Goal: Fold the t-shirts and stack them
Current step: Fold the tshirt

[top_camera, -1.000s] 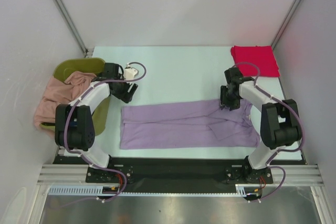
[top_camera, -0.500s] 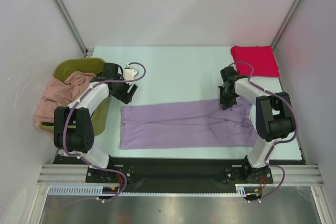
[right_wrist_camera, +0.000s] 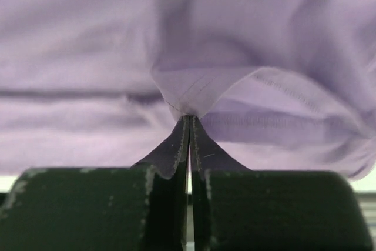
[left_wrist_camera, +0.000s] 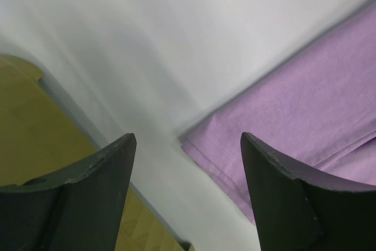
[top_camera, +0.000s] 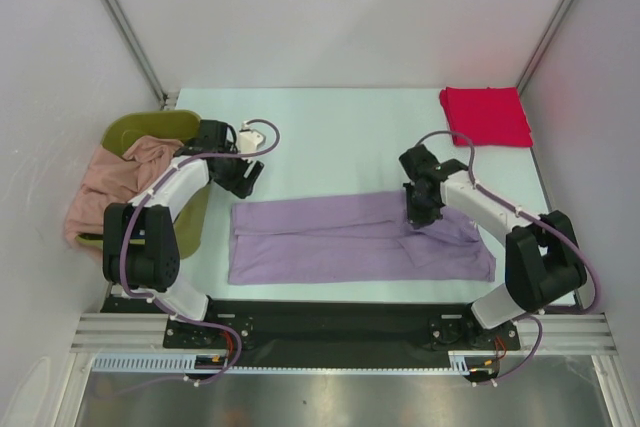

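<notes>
The lavender-purple t-shirt (top_camera: 340, 239) lies spread across the near middle of the table. My right gripper (top_camera: 414, 209) is shut on a pinch of its cloth (right_wrist_camera: 194, 95) at the right part and holds a fold lifted over the shirt. My left gripper (top_camera: 243, 175) is open and empty just beyond the shirt's far left corner (left_wrist_camera: 200, 145), with its fingers (left_wrist_camera: 94, 192) either side of it. A folded bright red t-shirt (top_camera: 486, 115) lies at the far right. A salmon-pink t-shirt (top_camera: 105, 182) hangs over the bin. The dark blue t-shirt is out of view.
The olive-green bin (top_camera: 150, 132) stands at the left table edge, right beside my left arm; its rim shows in the left wrist view (left_wrist_camera: 29, 139). White walls and metal posts close in the table on three sides.
My right gripper has moved left and toward the near edge with the pinched cloth, dragging the shirt's right part over itself. The left gripper has stayed put.
</notes>
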Motion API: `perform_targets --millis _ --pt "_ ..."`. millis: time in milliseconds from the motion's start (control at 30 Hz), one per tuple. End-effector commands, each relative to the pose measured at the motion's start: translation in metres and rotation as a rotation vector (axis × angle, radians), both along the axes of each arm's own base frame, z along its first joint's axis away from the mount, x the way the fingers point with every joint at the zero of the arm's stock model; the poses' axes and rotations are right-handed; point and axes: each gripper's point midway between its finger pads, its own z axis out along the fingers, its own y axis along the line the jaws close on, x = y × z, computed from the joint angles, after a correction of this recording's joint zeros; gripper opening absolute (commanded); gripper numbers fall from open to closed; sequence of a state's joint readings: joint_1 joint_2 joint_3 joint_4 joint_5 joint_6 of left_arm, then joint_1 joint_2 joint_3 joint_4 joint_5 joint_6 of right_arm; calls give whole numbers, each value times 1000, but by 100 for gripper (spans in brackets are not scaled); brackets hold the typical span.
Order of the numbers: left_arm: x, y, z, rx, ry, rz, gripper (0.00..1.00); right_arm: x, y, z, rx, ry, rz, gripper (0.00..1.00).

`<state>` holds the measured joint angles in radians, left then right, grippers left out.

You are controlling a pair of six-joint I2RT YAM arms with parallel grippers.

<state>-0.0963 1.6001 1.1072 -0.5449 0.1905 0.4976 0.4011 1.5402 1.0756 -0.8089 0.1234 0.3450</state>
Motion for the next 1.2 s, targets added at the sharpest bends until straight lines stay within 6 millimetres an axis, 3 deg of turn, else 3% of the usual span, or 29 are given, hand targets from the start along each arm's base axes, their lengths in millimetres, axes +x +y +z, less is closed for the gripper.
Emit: perform_targets --millis 0,167,200,233,267,367,433,500,533,567,633,700,767,800,867,900,933,1000,1100,1167 --pt "11 -11 29 -26 -78 -34 78 -41 7 -8 -2 83 -41 0" --pt "11 -23 32 -39 -75 -71 77 -58 23 -20 34 117 -20 1" --pt "11 -31 35 -47 -79 -91 77 -59 25 -21 42 122 -16 5" --pt "11 -36 37 -53 -80 -106 77 -60 30 -19 66 131 -5 10" --pt "11 -41 39 -54 -81 -124 77 -61 32 -17 77 131 4 28" --pt "8 -69 49 -72 -88 -217 77 -58 36 2 112 99 27 50" --pt "2 -98 63 -76 -99 -314 74 -56 31 28 147 38 6 57" --pt "-11 -132 79 -70 -115 -452 73 -45 13 52 235 -13 -100 58" --pt "-17 -145 84 -75 -124 -512 72 -42 2 55 260 -21 -168 57" --pt "-22 -157 91 -72 -144 -567 72 -32 -29 57 281 -43 -308 53" --pt "-45 -195 104 -86 -207 -768 70 -33 -51 56 347 -50 -426 48" --pt "-75 -236 110 -83 -306 -1029 68 -28 -90 53 371 -85 -584 45" --pt "-98 -270 109 -113 -390 -1227 66 -29 -114 52 368 -112 -676 42" --pt "-113 -300 103 -140 -432 -1318 65 -31 -137 47 355 -133 -757 42" --pt "-136 -338 91 -172 -438 -1399 62 -31 -154 42 366 -157 -817 38" --pt "-137 -356 95 -188 -475 -1418 61 -34 -162 38 363 -157 -840 37" --pt "-141 -369 74 -184 -441 -1446 59 -39 -172 33 348 -147 -877 36" --pt "-158 -395 66 -181 -521 -1535 59 -44 -182 23 314 -125 -890 34" --pt "-171 -418 56 -194 -606 -1617 58 -44 -182 10 343 -111 -888 32" --pt "-173 -425 45 -197 -614 -1633 51 -42 -179 5 363 -103 -886 31"
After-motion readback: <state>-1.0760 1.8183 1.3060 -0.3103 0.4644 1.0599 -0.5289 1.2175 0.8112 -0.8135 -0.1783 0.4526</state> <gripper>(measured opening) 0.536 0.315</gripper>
